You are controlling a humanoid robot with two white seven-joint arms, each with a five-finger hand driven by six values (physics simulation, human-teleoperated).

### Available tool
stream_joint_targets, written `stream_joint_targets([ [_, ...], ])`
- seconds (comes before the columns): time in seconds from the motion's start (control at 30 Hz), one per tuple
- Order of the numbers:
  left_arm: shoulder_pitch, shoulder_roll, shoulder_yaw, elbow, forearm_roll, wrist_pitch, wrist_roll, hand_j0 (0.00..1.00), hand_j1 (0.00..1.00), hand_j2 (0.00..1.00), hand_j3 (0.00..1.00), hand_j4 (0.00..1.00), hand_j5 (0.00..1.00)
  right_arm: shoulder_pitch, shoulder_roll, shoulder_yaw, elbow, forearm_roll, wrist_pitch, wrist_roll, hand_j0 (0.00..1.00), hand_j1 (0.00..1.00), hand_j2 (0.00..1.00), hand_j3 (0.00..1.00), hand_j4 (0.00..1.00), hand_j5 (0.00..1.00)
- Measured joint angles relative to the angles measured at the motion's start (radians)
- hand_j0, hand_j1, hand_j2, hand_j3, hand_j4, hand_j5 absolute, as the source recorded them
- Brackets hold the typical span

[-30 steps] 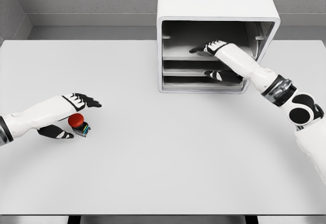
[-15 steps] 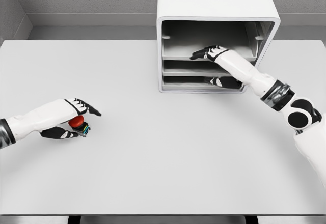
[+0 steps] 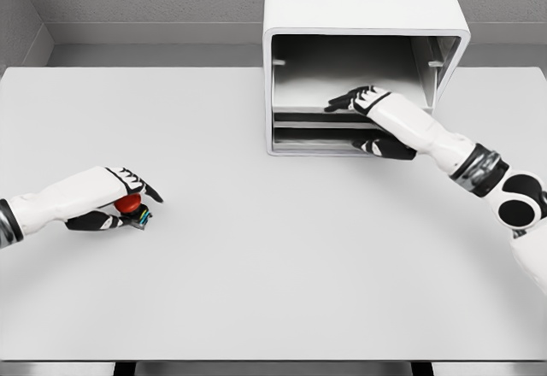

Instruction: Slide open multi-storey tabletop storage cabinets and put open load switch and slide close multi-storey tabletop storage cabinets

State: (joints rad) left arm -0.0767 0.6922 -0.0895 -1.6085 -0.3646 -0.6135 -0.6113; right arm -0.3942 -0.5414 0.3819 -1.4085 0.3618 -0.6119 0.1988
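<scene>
White right hand (image 3: 369,101) has drawn back toward the front edge of the cabinet (image 3: 363,17), gripping a drawer (image 3: 309,113), fingers over it and thumb beneath. Left hand (image 3: 115,202) has closed lower around the red-capped switch (image 3: 131,207), which rests on the table (image 3: 282,256) at left.

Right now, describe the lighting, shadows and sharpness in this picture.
Head view: even, soft lighting, no glare or blur; everything is sharp edge to edge. The cabinet interior is shaded darker grey. A dark shadow lies under the right hand at the drawer front; the left hand casts only a faint one by the red switch on the table.
</scene>
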Motion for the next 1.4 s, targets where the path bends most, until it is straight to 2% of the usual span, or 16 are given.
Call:
stream_joint_targets([
  [0.1,0.0,0.0,0.0,0.004,-0.002,0.0,0.0,0.51,0.51,0.51,0.51,0.51,0.51,0.008,-0.011,-0.002,-0.015,0.0,0.0,0.0,0.78,0.78,0.78,0.78,0.78,0.78],
  [0.17,0.002,0.0,0.0,0.005,0.003,0.002,0.001,0.44,0.44,0.44,0.44,0.44,0.44,0.043,-0.014,-0.015,-0.032,-0.011,0.0,-0.009,0.78,0.78,0.78,0.78,0.78,0.78],
  [0.37,-0.005,0.0,0.003,0.001,-0.001,0.001,0.0,0.37,0.37,0.37,0.37,0.37,0.37,0.066,-0.031,-0.051,-0.075,-0.008,0.0,-0.002,0.78,0.78,0.78,0.78,0.78,0.78],
  [0.7,-0.006,0.0,0.01,-0.027,-0.002,0.0,0.0,0.37,0.37,0.37,0.37,0.37,0.37,0.083,-0.038,-0.069,-0.093,-0.008,0.0,0.001,0.78,0.78,0.78,0.78,0.78,0.78],
  [0.97,-0.008,0.0,0.02,-0.05,0.0,-0.001,0.0,0.37,0.37,0.37,0.37,0.37,0.37,0.138,-0.048,-0.095,-0.142,-0.008,0.0,0.001,0.78,0.78,0.78,0.78,0.78,0.78],
  [1.2,-0.008,0.0,0.037,-0.061,0.002,-0.001,0.0,0.38,0.38,0.38,0.38,0.38,0.38,0.158,-0.065,-0.12,-0.176,-0.008,0.0,0.0,0.78,0.78,0.78,0.78,0.78,0.78],
  [1.3,-0.006,-0.001,0.043,-0.075,0.004,-0.001,0.0,0.38,0.38,0.38,0.38,0.38,0.38,0.199,-0.078,-0.139,-0.204,-0.008,0.0,0.0,0.78,0.78,0.78,0.78,0.78,0.78],
  [1.4,-0.006,-0.002,0.048,-0.09,0.007,-0.001,0.0,0.38,0.38,0.38,0.38,0.38,0.38,0.209,-0.087,-0.151,-0.222,-0.009,0.0,0.0,0.78,0.78,0.78,0.78,0.78,0.78],
])
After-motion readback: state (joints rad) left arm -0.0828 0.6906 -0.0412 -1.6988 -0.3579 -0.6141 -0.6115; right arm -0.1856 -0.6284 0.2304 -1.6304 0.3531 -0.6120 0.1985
